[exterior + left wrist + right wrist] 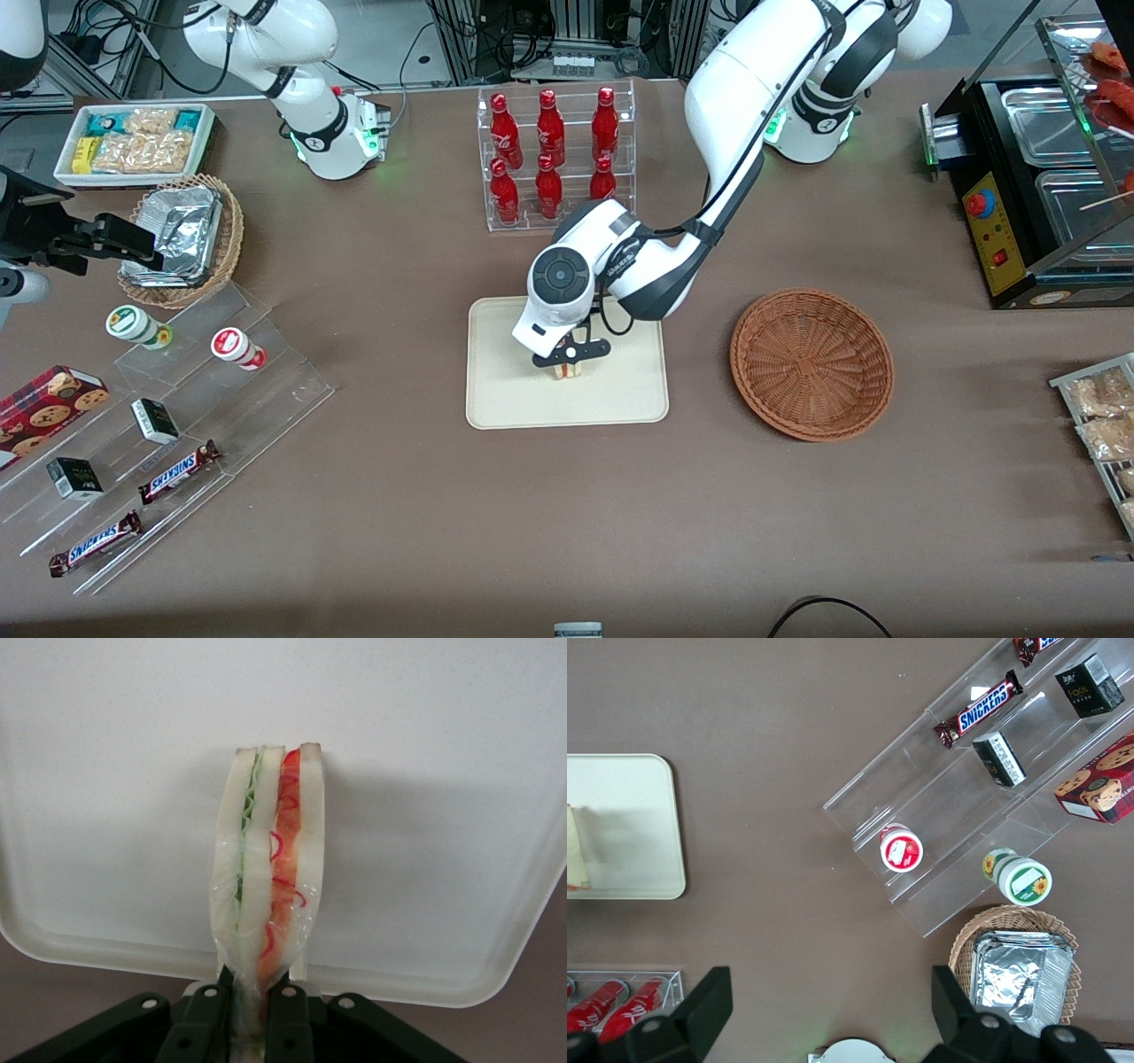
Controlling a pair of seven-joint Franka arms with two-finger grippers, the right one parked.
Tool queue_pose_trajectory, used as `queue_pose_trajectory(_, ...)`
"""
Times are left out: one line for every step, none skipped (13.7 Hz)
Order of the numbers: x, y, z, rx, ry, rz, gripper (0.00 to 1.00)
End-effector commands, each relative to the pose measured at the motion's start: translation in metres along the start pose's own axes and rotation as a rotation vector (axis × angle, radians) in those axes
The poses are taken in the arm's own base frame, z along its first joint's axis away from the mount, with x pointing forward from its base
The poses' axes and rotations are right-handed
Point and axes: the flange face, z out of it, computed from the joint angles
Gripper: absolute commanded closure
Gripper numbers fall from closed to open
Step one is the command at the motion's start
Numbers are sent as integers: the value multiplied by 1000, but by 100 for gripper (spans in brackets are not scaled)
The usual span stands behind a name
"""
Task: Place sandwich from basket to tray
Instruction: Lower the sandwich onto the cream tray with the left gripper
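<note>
My left gripper (571,356) hangs over the middle of the cream tray (509,390), shut on the sandwich (567,369). In the left wrist view the wrapped wedge (270,877) stands on edge between the two black fingers (205,1014), with its green and red filling lines showing, and the tray (425,815) lies beneath it. I cannot tell whether the wedge touches the tray. The round reddish-brown basket (811,363) sits beside the tray, toward the working arm's end, with nothing in it. The right wrist view catches the tray (629,824) and a sliver of the sandwich (576,855).
A clear rack of red bottles (554,155) stands farther from the front camera than the tray. Clear acrylic steps (177,390) with snacks and a wicker basket of foil (182,235) lie toward the parked arm's end. A black food warmer (1028,186) stands toward the working arm's end.
</note>
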Motion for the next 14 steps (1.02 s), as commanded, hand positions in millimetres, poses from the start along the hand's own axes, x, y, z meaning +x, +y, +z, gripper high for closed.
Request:
queue_pose_trajectory(5, 4, 1, -14, -1, -13, 100)
queue_pose_trajectory(5, 4, 4, -10, -3, -13, 100)
queue_pose_trajectory(7, 4, 5, -19, 6, -14, 100)
queue_pose_trajectory(11, 6, 5, -41, 25, -17, 100)
queue_pose_trajectory(11, 7, 7, -48, 29, -17, 100)
queue_pose_trajectory(12, 7, 7, -46, 32, -16, 100)
queue_pose_trajectory(17, 3, 6, -43, 40, -25, 100)
queue_pose_trajectory(22, 0, 6, -40, 45, -33, 100)
queue_pose_trajectory(22, 0, 7, -38, 45, -31, 100)
queue_pose_trajectory(22, 0, 7, -39, 44, -31, 85)
queue_pose_trajectory(23, -1, 7, -40, 48, -30, 38)
queue_pose_trajectory(22, 0, 7, -44, 50, -32, 0)
queue_pose_trajectory(22, 0, 6, -46, 52, -27, 0)
queue_pose_trajectory(22, 1, 5, -48, 54, -24, 0)
